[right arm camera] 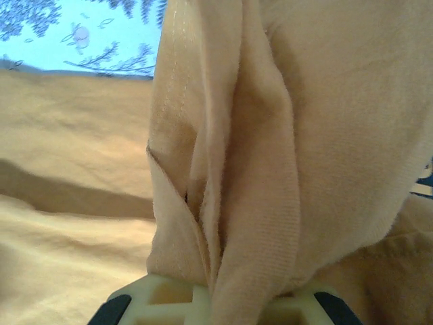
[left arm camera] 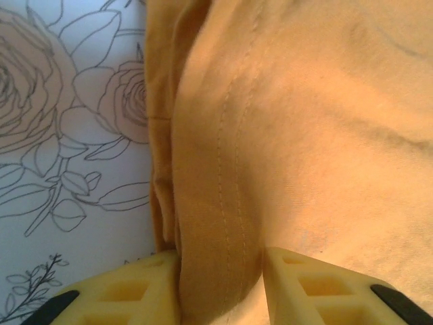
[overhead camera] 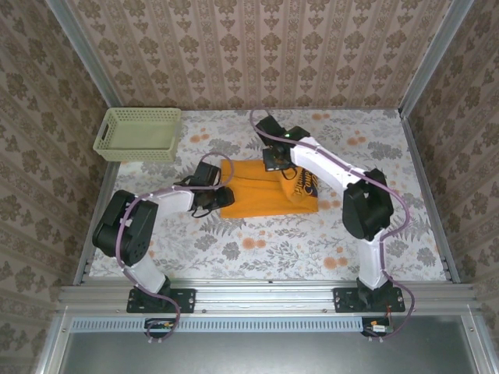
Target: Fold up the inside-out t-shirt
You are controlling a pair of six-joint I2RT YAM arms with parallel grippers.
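Note:
The inside-out t-shirt [overhead camera: 261,195] lies as an orange slab in the middle of the table, with dark printed lettering [overhead camera: 306,185] showing at its right end. My left gripper [overhead camera: 217,196] sits at the shirt's left edge. In the left wrist view its yellow fingers [left arm camera: 284,284] stand apart on both sides of a stitched hem fold [left arm camera: 220,203], so the left gripper [left arm camera: 220,261] is open around that fold. My right gripper [overhead camera: 277,162] is at the shirt's far edge. There the right gripper [right arm camera: 230,290] is shut on a bunched fold of cloth [right arm camera: 237,169] that rises out of its jaws.
A pale green mesh basket [overhead camera: 139,134] stands at the back left corner. The flower-patterned tablecloth [overhead camera: 312,241] shows bare in front of the shirt and to its right. Patterned walls close in the table on three sides.

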